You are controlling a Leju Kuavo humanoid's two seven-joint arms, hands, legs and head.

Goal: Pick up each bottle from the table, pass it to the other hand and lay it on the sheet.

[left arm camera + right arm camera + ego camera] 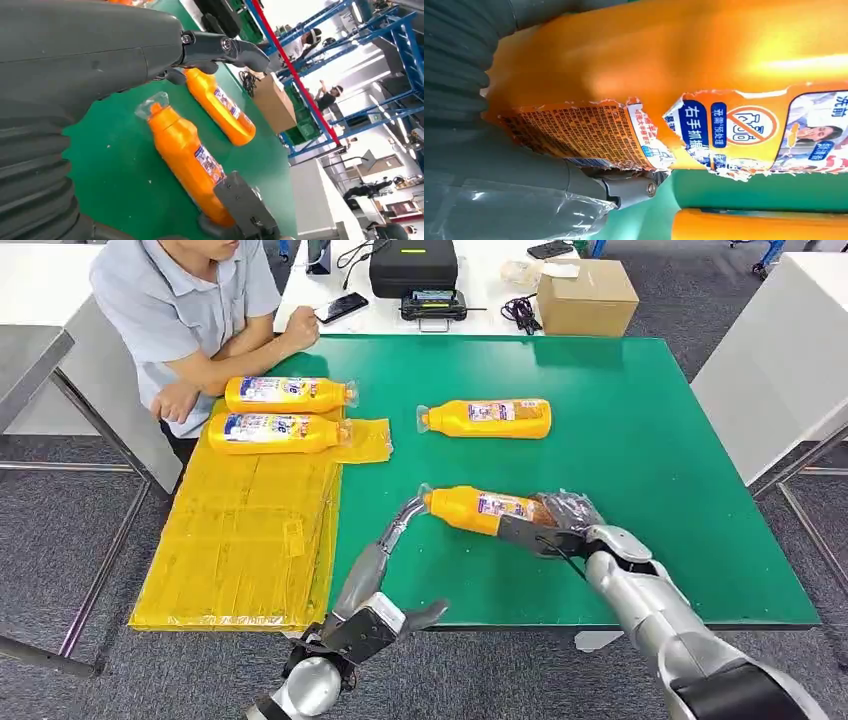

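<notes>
My right hand [562,522] grips the base end of an orange bottle [478,508], which lies level just over the green table [640,440], cap pointing left. The torn label [589,132] sits against my right hand's thumb [574,175]. My left hand [378,558] reaches up to the bottle's cap with its fingers apart and holds nothing; in the left wrist view the bottle [185,155] lies just beyond its thumb [225,47]. A second bottle [487,418] lies farther back on the table. Two more bottles [290,393] [275,433] lie on the yellow sheet [240,540].
A person [200,310] sits at the far left corner with forearms resting by the sheet. Behind the green table stand a cardboard box [587,295], a black case [413,265] and a phone [341,307]. A white table [780,360] stands to the right.
</notes>
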